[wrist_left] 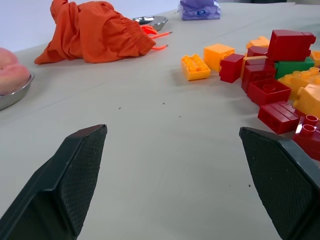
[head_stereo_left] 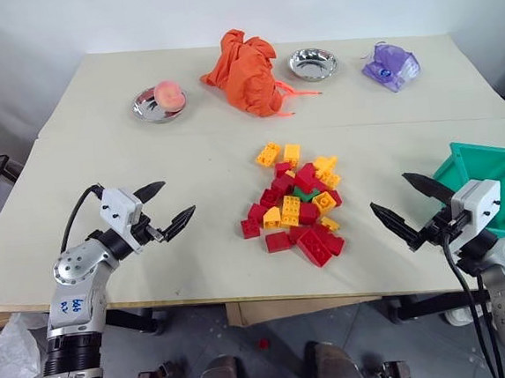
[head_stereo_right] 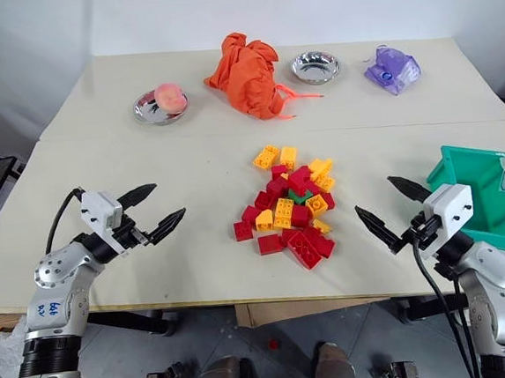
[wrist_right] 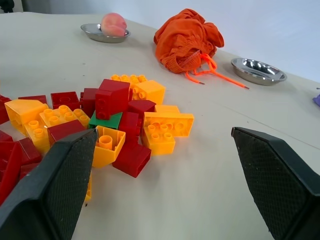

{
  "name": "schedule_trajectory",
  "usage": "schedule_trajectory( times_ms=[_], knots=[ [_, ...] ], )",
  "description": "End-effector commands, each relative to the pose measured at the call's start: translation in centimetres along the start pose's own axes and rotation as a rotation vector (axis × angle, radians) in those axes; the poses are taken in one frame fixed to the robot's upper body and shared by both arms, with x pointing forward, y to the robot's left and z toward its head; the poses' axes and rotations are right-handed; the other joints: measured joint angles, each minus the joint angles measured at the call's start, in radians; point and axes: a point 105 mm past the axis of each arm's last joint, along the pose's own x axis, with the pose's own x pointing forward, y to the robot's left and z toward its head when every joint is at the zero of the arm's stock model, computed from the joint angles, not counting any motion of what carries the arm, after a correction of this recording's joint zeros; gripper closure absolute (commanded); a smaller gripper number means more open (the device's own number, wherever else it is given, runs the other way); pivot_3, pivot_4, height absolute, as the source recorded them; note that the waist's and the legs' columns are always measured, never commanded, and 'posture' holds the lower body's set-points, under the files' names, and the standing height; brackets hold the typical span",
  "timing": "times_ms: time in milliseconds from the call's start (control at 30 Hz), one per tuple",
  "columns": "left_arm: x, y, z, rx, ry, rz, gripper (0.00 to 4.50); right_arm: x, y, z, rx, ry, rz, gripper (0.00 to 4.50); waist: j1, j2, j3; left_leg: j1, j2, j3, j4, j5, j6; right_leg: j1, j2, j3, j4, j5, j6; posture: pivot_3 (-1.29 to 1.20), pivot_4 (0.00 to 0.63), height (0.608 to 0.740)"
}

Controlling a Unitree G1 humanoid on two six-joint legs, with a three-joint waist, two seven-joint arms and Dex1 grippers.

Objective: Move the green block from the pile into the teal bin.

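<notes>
Jaws on both arms stand spread wide with nothing between them: the left gripper (head_stereo_left: 167, 208) hovers over bare worktop (head_stereo_left: 188, 265) on the left of the pile (head_stereo_left: 295, 205), and the right gripper (head_stereo_left: 407, 203) hovers to the pile's right, each well apart from the bricks and pointing inward toward them. Between them, the green block (head_stereo_left: 303, 193) sits in the middle of the pile, mostly buried, with a red brick (wrist_right: 112, 98) resting on top of it and yellow and red bricks pressed against its sides; only a small patch of its green face shows in the right wrist view (wrist_right: 106, 120) and in the left wrist view (wrist_left: 294, 67). Two yellow bricks (head_stereo_left: 268, 155) lie at the pile's far edge, slightly loose from the heap. Beyond the right gripper, the teal bin (head_stereo_left: 475, 169) stands at the worktop's right edge, open side up, well apart from the pile. Farther back, across a seam in the worktop, a steel bowl (head_stereo_left: 146, 110) holds a peach (head_stereo_left: 169, 94), a bunched orange cloth bag (head_stereo_left: 246, 70) with a drawstring lies just beside an empty steel bowl (head_stereo_left: 313, 63), and a crumpled purple bag (head_stereo_left: 390, 65) rests to the far right.
</notes>
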Motion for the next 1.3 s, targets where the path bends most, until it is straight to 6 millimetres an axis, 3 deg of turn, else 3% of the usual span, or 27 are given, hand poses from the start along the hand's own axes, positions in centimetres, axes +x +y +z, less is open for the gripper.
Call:
schedule_trajectory(
  times_ms=[33,100,233,367,467,667,767,833,933,1033,1133,1300],
  knots=[
    [0.2,0.7,0.8,0.025,-0.005,0.02,0.0,-0.1,-0.3,0.6,-0.027,-0.03,-0.014,0.04,0.0,0.0,0.0,0.0,0.0,0.0,0.0,0.0,0.0,0.0,0.0,0.0,0.0,0.0,0.0,0.0,0.15,0.74],
    [0.3,0.1,1.6,-0.006,-0.06,-0.032,0.0,-0.1,-0.6,0.8,-0.028,-0.034,-0.024,0.04,0.0,0.0,0.0,0.0,0.0,0.0,0.0,0.0,0.0,0.0,0.0,0.0,0.0,0.0,0.0,0.0,0.15,0.74],
    [0.6,-2.2,1.6,0.139,-0.048,-0.217,0.0,-0.2,-0.9,1.7,-0.029,-0.043,-0.008,0.04,0.001,0.0,0.0,0.0,0.0,0.0,0.0,0.0,0.0,0.0,0.0,0.0,0.0,0.0,0.0,0.0,0.15,0.74],
    [1.4,-5.5,2.5,0.102,-0.092,-0.431,0.0,-0.6,0.8,2.7,-0.019,-0.023,0.135,0.04,0.003,0.0,0.0,0.0,0.0,0.0,0.0,0.0,0.0,0.0,0.0,0.0,0.0,0.0,0.0,0.0,0.15,0.74],
    [1.6,-6.6,2.6,0.094,-0.097,-0.504,0.0,-0.9,1.8,3.0,-0.014,-0.003,0.206,0.68,0.002,0.0,0.0,0.0,0.0,0.0,0.0,0.0,0.0,0.0,0.0,0.0,0.0,0.0,0.0,0.0,0.15,0.74],
    [1.4,-7.1,1.6,0.079,-0.065,-0.541,1.5,-1.3,3.1,2.7,-0.02,0.028,0.258,2.72,0.002,0.0,0.0,0.0,0.0,0.0,0.0,0.0,0.0,0.0,0.0,0.0,0.0,0.0,0.0,0.0,0.15,0.74],
    [1.5,-6.6,1.5,0.077,-0.064,-0.514,2.47,-1.3,3.7,2.3,-0.024,0.048,0.276,3.78,0.003,0.0,0.0,0.0,0.0,0.0,0.0,0.0,0.0,0.0,0.0,0.0,0.0,0.0,0.0,0.0,0.15,0.74],
    [1.5,-5.8,1.6,0.075,-0.069,-0.468,3.09,-0.3,4.9,1.9,-0.02,0.056,0.316,4.43,0.002,0.0,0.0,0.0,0.0,0.0,0.0,0.0,0.0,0.0,0.0,0.0,0.0,0.0,0.0,0.0,0.15,0.74],
    [1.7,-5.0,1.8,0.075,-0.071,-0.409,4.0,2.0,6.9,1.5,-0.004,0.053,0.378,4.5,-0.004,0.0,0.0,0.0,0.0,0.0,0.001,0.0,0.0,0.0,0.0,0.0,0.0,0.0,0.0,0.0,0.15,0.74],
    [1.1,-4.9,1.5,0.034,-0.05,-0.412,3.63,5.7,9.4,0.9,0.012,0.061,0.446,4.5,-0.008,0.0,0.0,0.0,0.001,0.0,0.001,0.0,0.0,0.0,0.0,0.0,0.001,0.0,0.0,0.0,0.15,0.74],
    [0.6,-4.8,1.5,0.012,-0.049,-0.39,2.67,8.8,10.3,-0.1,0.021,0.109,0.452,4.5,-0.007,0.0,0.0,0.0,0.0,0.0,0.001,0.0,0.0,-0.001,0.0,0.0,0.002,0.0,0.0,0.0,0.15,0.74],
    [0.2,-5.2,2.0,0.021,-0.049,-0.395,1.05,14.7,9.3,-1.0,-0.031,0.159,0.372,4.5,-0.002,0.0,0.0,-0.001,0.0,0.0,0.003,0.0,0.0,-0.001,0.0,0.0,0.002,0.0,0.0,0.0,0.15,0.74]
  ],
)
